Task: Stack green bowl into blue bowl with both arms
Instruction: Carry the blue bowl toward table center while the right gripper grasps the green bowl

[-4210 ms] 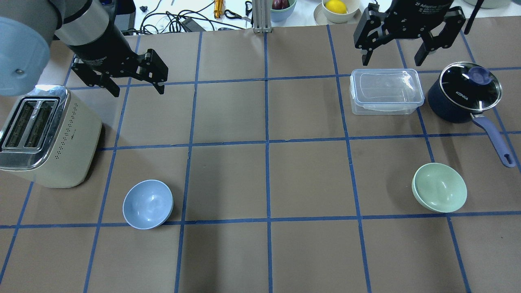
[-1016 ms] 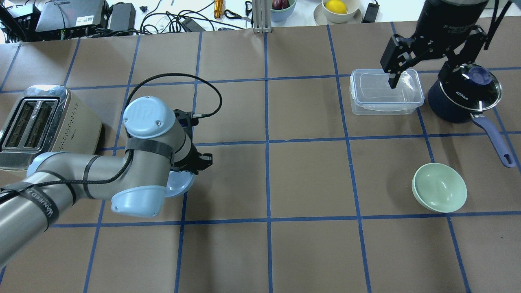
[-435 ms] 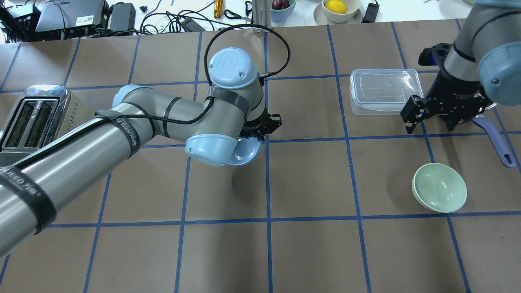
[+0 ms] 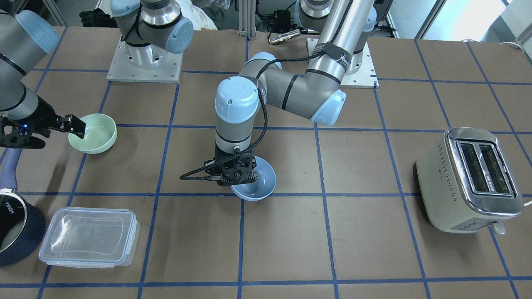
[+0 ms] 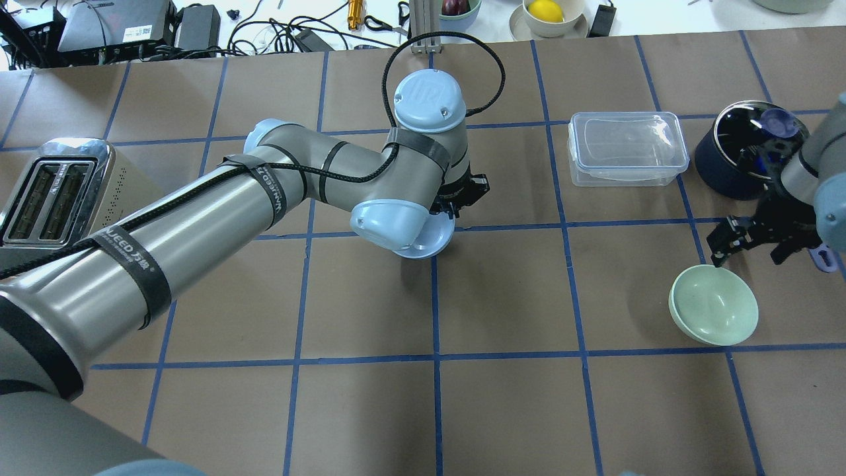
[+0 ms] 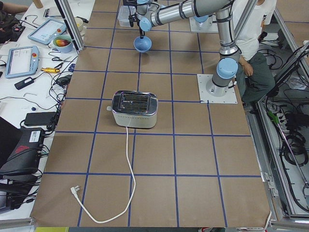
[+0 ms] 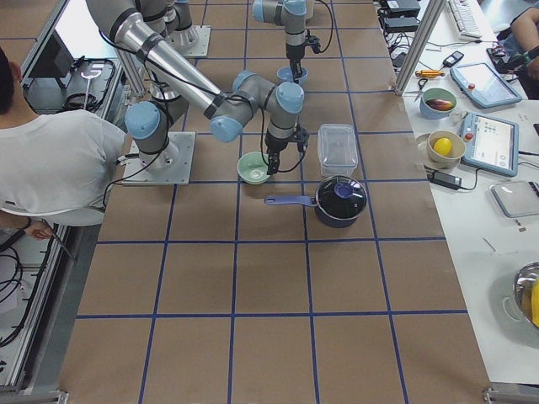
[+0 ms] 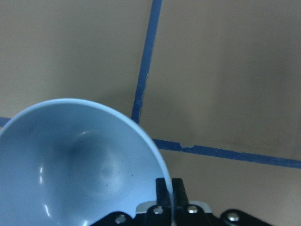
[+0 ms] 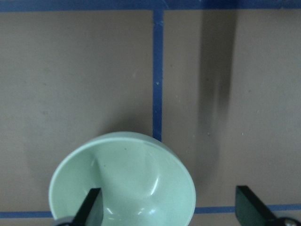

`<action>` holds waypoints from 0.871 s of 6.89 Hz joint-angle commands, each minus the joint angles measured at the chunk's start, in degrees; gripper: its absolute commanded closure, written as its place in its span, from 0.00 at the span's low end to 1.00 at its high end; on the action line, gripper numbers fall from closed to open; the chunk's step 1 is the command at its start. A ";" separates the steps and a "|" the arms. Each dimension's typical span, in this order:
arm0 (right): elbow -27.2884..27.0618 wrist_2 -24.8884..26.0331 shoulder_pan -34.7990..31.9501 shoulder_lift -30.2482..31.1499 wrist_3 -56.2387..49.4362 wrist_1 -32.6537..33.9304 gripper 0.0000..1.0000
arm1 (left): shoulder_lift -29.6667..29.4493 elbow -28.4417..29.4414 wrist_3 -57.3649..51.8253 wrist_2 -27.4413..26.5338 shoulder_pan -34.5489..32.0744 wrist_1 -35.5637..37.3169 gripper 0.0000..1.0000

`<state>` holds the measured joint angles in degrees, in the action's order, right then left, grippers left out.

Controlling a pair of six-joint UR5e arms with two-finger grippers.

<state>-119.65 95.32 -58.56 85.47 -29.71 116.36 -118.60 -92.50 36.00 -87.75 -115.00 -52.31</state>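
the left gripper (image 4: 237,176) is pinched shut on the rim of the blue bowl (image 4: 259,187), holding it over the middle of the table (image 5: 502,410). the right gripper (image 5: 750,254) hangs open above the green bowl (image 5: 714,312), which sits on the right half; one finger is over its inside, the other outside the rim. a thin one-sided rim pinch could let the blue bowl tilt or slip. if the right gripper closes off-centre, the green bowl may skid or tip. the saucepan (image 5: 733,165) handle lies just beside the right gripper and could be knocked. the plastic container (image 5: 624,149) stands farther off, the toaster (image 5: 59,192) far left. open squares lie between the two bowls.
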 commanded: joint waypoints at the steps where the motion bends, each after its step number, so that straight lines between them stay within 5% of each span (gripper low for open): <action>1: -6.28 -0.48 3.63 -0.56 -2.02 5.80 0.14 | -1.19 0.47 0.47 -0.93 -0.14 2.02 1.00; 2: -7.52 -0.31 3.72 -1.61 -2.28 6.16 0.67 | -2.06 0.39 1.61 -0.58 -0.14 3.61 0.88; 3: -7.53 0.04 3.98 -2.06 -2.37 6.08 1.00 | -1.46 0.65 1.71 -0.32 -0.14 3.71 0.01; 6: -7.01 -0.04 5.21 -1.89 -4.21 7.83 1.00 | 5.54 1.70 -5.18 0.73 4.67 1.97 0.00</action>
<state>-126.96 95.45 -53.88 83.45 -33.49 123.88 -116.40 -91.29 35.25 -87.56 -112.69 -49.01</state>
